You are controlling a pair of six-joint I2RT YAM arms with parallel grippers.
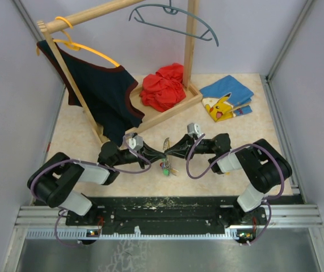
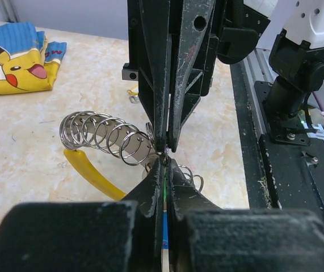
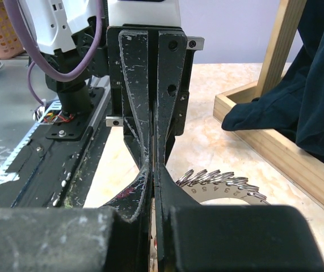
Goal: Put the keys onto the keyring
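left gripper (image 2: 164, 169) and right gripper (image 2: 163, 146) meet tip to tip over the table (image 2: 31, 130), mid-front between the two bases. both sets of jaws are pressed together, with no real gap. right tips sit right at the near end of the keyring (image 2: 108, 135); can't tell if the wire is actually pinched. thin green and blue slivers show in the slit between the left fingers (image 2: 150, 198); can't tell if they're clamped or just lie behind. keyring looks like a stretched coil of silver loops. in the left wrist view its long axis runs sideways from the tips out to the left, roughly level. yellow piece (image 2: 91, 174) lies under it, slanting down toward the left gripper. keys (image 1: 166, 167) are bunched just base-side of the tips, green and red tags visible. too small to tell which way they point.
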